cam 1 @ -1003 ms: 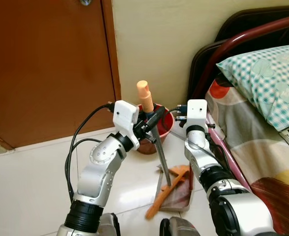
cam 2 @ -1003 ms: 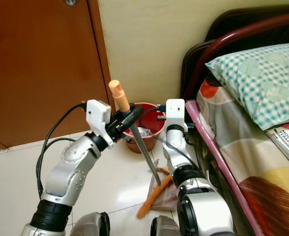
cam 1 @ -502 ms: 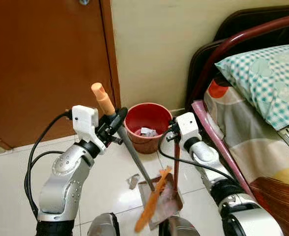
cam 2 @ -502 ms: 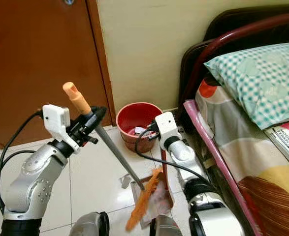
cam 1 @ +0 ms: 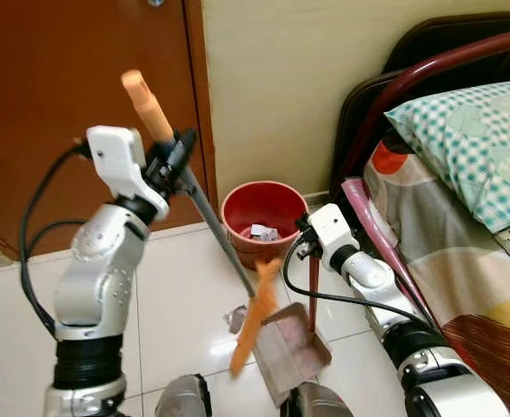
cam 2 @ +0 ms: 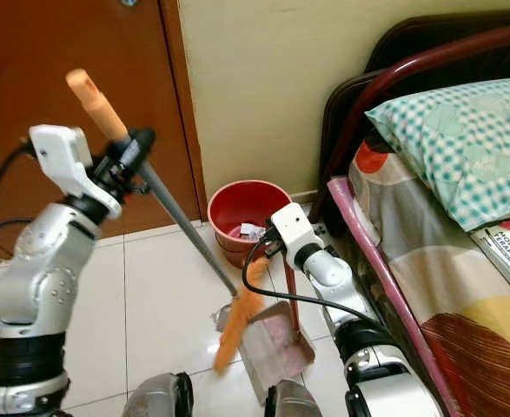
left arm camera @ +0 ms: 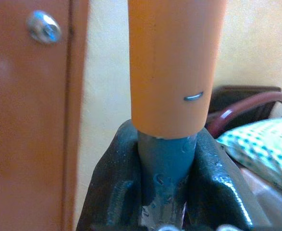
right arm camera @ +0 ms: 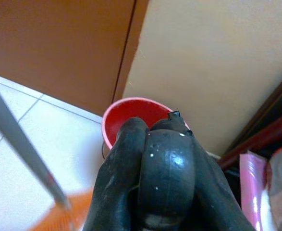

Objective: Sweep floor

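Observation:
My left gripper (cam 1: pixel 175 162) is raised high at the left and shut on the broom's grey shaft (cam 1: pixel 215 230), just below its orange grip (cam 1: pixel 146 104). The shaft slants down to the orange bristles (cam 1: pixel 253 326), which touch the left edge of the dustpan (cam 1: pixel 296 354) on the tiled floor. My right gripper (cam 1: pixel 310 250) is shut on the dustpan's upright red handle (cam 1: pixel 312 295). A red bucket (cam 1: pixel 261 213) with paper scraps inside stands by the wall just behind. In the left wrist view the black fingers (left arm camera: pixel 113 192) clamp the shaft under the orange grip (left arm camera: pixel 177 62).
A brown door (cam 1: pixel 63 69) fills the left wall. A bed with a dark red frame (cam 1: pixel 394 95), patterned sheet and checked pillow (cam 1: pixel 472 139) runs along the right. A small grey scrap (cam 1: pixel 235 319) lies on the tiles left of the dustpan.
My left arm has risen and swung left, carrying the broom handle up. The bristles slid off the dustpan to its left edge. The right gripper came down from the bucket with the dustpan.

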Tool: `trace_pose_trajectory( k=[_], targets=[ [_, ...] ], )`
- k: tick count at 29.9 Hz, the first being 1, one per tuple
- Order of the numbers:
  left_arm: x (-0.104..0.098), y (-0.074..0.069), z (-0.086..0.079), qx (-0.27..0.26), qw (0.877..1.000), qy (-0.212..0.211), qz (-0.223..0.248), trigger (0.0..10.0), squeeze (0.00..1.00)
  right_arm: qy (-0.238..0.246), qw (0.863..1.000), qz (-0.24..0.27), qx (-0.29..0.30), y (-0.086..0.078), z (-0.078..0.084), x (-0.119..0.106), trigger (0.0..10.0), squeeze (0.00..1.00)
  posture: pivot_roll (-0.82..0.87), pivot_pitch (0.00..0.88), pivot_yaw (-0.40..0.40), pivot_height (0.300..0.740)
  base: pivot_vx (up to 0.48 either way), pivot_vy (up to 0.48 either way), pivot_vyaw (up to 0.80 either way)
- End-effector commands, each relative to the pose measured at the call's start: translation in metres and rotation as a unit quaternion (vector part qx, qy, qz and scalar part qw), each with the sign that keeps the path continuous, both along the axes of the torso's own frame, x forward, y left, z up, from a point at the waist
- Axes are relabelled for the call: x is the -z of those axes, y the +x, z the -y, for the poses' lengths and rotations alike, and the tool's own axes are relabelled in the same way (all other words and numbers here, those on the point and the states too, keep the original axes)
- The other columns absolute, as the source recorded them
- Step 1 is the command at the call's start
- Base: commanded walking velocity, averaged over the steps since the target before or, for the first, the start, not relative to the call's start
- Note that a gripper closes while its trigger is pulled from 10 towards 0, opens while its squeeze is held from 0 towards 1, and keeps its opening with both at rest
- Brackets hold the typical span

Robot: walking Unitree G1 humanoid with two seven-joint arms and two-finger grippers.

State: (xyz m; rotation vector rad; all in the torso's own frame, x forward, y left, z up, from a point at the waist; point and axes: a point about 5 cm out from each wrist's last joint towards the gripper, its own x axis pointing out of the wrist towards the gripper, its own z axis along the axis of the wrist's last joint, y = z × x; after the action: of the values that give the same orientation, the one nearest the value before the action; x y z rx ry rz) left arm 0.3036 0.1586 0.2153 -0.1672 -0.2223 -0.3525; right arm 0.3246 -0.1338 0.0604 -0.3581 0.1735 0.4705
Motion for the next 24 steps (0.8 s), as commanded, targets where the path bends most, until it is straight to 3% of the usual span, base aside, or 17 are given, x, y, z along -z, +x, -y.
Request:
trace_pose_trajectory(
  k=[1, 4, 9, 16, 21, 24],
  targets=[
    [-0.014, -0.001, -0.011, -0.017, 0.999, 0.010, 0.035, 10.0, 0.00, -0.051, 0.998, -0.026, 0.001, -0.005, 0.013, 0.010, 10.0, 0.00, 0.04, 0.137, -0.033, 0.740, 0.000, 0.000, 0.00],
    [-0.011, -0.001, -0.028, -0.031, 0.998, 0.040, 0.030, 10.0, 0.00, -0.053, 0.998, -0.030, 0.010, -0.004, 0.017, 0.011, 10.0, 0.00, 0.04, 0.137, -0.033, 0.740, 0.000, 0.000, 0.00],
    [0.006, -0.004, -0.039, -0.034, 0.997, 0.072, 0.005, 10.0, 0.00, -0.050, 0.998, -0.028, 0.037, -0.002, 0.022, 0.010, 10.0, 0.00, 0.04, 0.137, -0.033, 0.740, 0.000, 0.000, 0.00],
    [0.062, -0.012, -0.045, -0.041, 0.992, 0.088, -0.075, 10.0, 0.00, -0.025, 0.993, -0.019, 0.110, 0.005, 0.030, 0.003, 10.0, 0.00, 0.03, 0.140, -0.033, 0.740, 0.000, 0.000, 0.00],
    [0.091, -0.018, -0.036, -0.031, 0.990, 0.077, -0.114, 10.0, 0.00, -0.005, 0.985, -0.019, 0.170, 0.007, 0.038, 0.002, 10.0, 0.00, 0.03, 0.142, -0.036, 0.740, 0.000, 0.000, 0.00],
    [0.103, -0.020, -0.008, 0.013, 0.990, 0.064, -0.126, 10.0, 0.00, 0.046, 0.968, -0.003, 0.246, 0.010, 0.044, -0.004, 10.0, 0.00, 0.03, 0.141, -0.038, 0.740, 0.000, 0.000, 0.00]
  ],
)
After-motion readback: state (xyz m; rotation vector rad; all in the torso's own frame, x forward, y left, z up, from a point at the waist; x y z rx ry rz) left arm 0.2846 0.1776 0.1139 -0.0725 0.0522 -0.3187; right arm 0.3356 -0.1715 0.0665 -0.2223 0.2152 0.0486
